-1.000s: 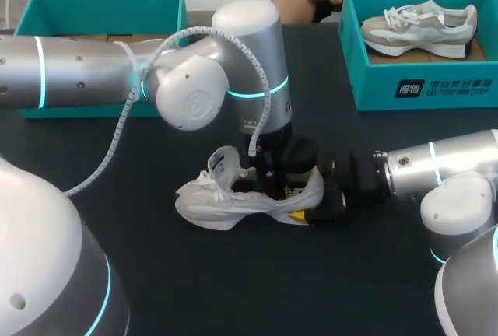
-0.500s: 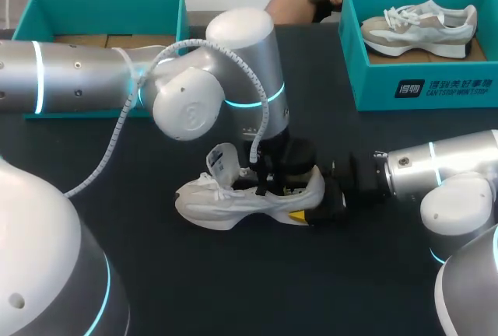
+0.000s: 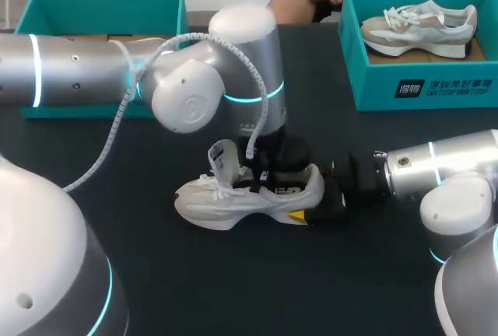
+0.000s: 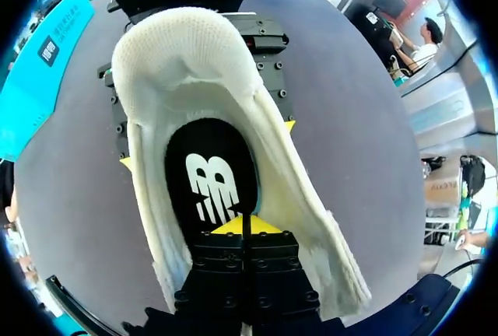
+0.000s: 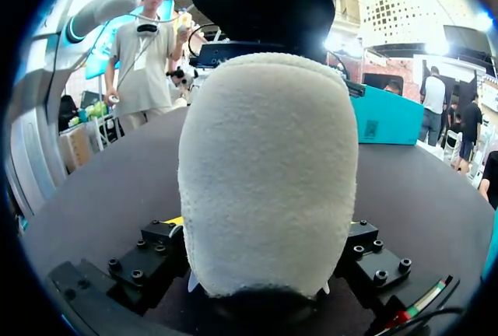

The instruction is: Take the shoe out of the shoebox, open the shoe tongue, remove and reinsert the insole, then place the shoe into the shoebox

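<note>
While right fingers [image 5: 148, 257] clamp shoe [image 3: 233, 200] heel, left fingers [image 4: 218, 274] sit closed inside, tips on black insole [image 4: 210, 143] bearing white logo [image 4: 212, 188].

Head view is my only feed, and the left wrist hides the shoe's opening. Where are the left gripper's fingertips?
Observer: The left wrist view shows the left gripper inside the shoe, its tips closed together over the black insole.
Operator: Is the insole lifted?
Observer: No, it looks flat in the shoe, logo facing up.
Operator: And the heel?
Observer: The right gripper clamps it from both sides.
</note>
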Tool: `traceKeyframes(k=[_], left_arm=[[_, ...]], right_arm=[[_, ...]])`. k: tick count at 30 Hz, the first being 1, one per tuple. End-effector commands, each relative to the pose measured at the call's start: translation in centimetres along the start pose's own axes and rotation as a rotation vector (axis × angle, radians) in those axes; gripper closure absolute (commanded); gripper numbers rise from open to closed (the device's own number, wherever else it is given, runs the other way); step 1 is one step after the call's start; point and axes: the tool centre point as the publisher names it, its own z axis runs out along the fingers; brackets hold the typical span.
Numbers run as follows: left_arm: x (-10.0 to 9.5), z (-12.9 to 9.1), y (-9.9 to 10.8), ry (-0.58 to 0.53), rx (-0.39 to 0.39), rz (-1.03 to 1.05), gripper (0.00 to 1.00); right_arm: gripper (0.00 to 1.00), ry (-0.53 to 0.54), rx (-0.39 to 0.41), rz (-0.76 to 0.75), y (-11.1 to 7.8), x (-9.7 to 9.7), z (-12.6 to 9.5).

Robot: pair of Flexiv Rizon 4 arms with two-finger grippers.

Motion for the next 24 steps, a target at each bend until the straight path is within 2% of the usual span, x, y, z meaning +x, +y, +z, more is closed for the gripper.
traceKeyframes(k=[1,9,13,20,24], left_arm=[[0.3,-1.5,1.1,0.021,-0.003,-0.006,1.00],[1.9,-3.9,1.7,0.025,0.070,-0.021,1.00],[2.6,-4.8,1.7,-0.004,0.076,-0.022,1.00],[3.1,-6.7,1.6,-0.013,0.131,-0.026,1.00],[2.7,-7.7,1.3,-0.025,0.153,-0.031,1.00]], right_arm=[[1.00,-0.001,0.006,0.001,0.0,0.0,0.0],[1.00,-0.001,0.006,0.001,0.0,0.0,0.0],[1.00,-0.001,0.006,0.001,0.0,0.0,0.0],[1.00,-0.001,0.006,0.001,0.0,0.0,0.0],[1.00,-0.001,0.006,0.001,0.0,0.0,0.0]])
